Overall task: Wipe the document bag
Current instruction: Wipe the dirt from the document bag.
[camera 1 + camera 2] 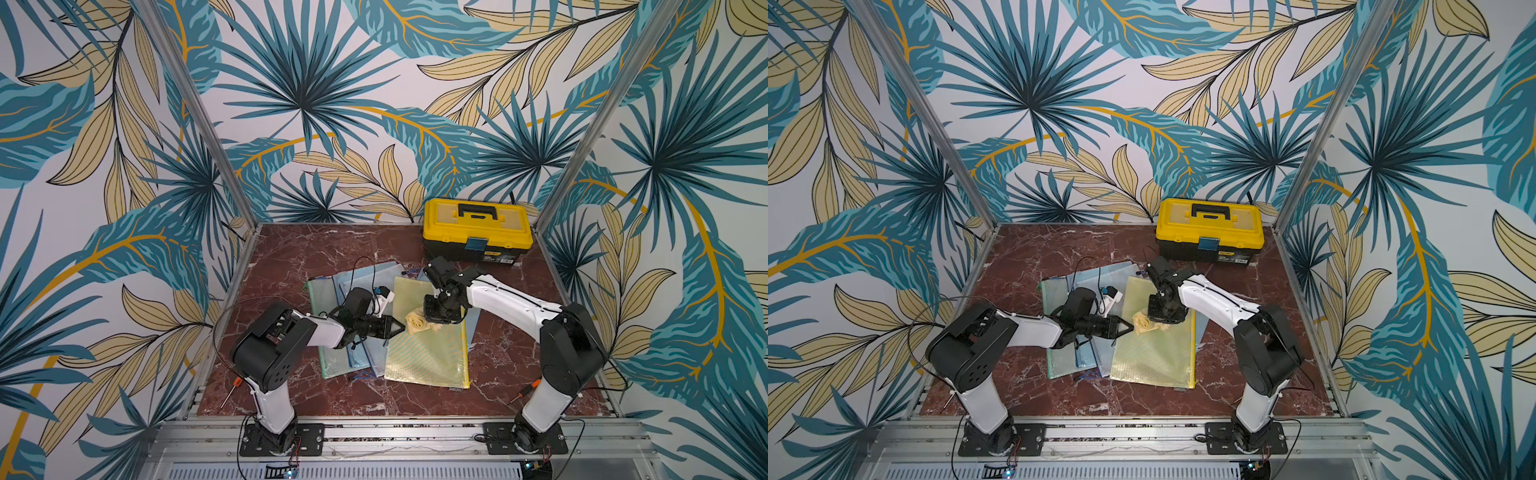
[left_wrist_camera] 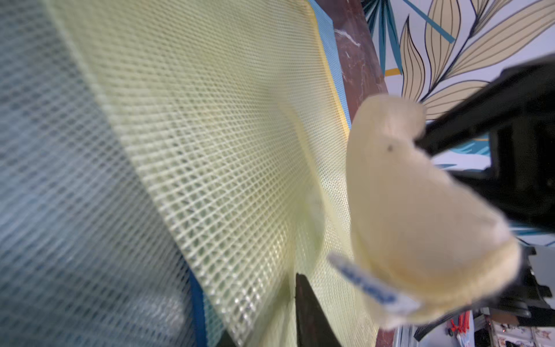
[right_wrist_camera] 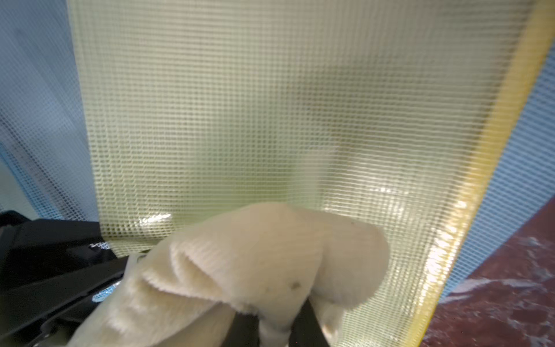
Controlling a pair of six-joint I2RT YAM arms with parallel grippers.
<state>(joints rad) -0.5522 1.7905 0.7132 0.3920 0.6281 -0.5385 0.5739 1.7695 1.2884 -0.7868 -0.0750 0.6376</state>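
Two arms of one make, left arm (image 1: 322,331) and right arm (image 1: 503,297): smooth white link shells between bulky black joint housings. Round black cap (image 1: 282,370) with small holes on the left shoulder. Thin black cable (image 1: 519,293) along the right white shell; red and black wires (image 1: 296,454) at the foot. Black square base plates (image 1: 254,436), screws at the corners. Black left gripper (image 1: 400,328), tapering to a wedge.
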